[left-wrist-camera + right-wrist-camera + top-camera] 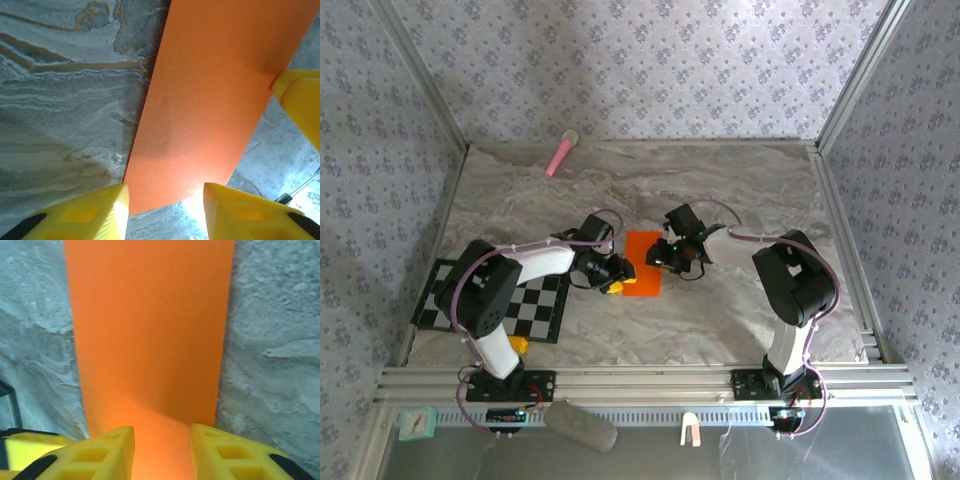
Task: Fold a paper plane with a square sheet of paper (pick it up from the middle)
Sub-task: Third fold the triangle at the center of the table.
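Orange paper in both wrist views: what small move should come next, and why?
Probably close both grippers gently onto the orange paper. In the wrist views, the left gripper has an end of the sheet near its yellow fingers, and the right gripper is over a long side of the sheet. The fingers are apart, so nothing looks pinched yet. A pinch at both places would seem needed before lifting or creasing.

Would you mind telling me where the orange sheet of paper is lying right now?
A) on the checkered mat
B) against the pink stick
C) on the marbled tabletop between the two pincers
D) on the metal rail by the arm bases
C: the orange sheet lies on the marbled tabletop, with the left pincer at one side of it and the right pincer at the other.
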Available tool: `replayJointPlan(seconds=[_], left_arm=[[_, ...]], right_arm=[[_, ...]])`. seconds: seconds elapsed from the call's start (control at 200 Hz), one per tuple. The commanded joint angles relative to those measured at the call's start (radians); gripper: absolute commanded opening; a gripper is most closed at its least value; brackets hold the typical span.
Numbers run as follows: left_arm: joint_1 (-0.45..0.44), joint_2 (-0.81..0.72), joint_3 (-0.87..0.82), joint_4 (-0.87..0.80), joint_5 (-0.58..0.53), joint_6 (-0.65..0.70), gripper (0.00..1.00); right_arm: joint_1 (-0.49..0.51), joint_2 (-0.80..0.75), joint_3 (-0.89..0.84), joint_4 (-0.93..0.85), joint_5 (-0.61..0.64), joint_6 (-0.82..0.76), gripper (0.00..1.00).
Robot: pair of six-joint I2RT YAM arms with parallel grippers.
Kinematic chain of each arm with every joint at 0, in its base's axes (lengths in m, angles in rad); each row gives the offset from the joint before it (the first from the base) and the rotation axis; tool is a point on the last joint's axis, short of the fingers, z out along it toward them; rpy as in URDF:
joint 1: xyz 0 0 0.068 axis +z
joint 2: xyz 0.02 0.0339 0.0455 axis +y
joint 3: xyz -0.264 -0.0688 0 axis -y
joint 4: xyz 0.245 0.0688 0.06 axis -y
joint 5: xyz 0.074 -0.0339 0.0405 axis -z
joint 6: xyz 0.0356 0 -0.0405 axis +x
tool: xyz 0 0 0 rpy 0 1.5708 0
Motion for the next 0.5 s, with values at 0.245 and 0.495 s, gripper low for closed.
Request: replayJointPlan(seconds=[0.245,0.495], left_arm=[[-0.003,0.010,0.000,-0.027,-0.031,0.019,0.42],[-0.002,0.000,0.005,-0.057,-0.046,0.027,0.42]], right_arm=[[0.013,-0.024,-0.034,0.043,-0.063,0.011,0.35],[0.013,0.031,-0.045,0.000,-0.038,0.016,0.35]])
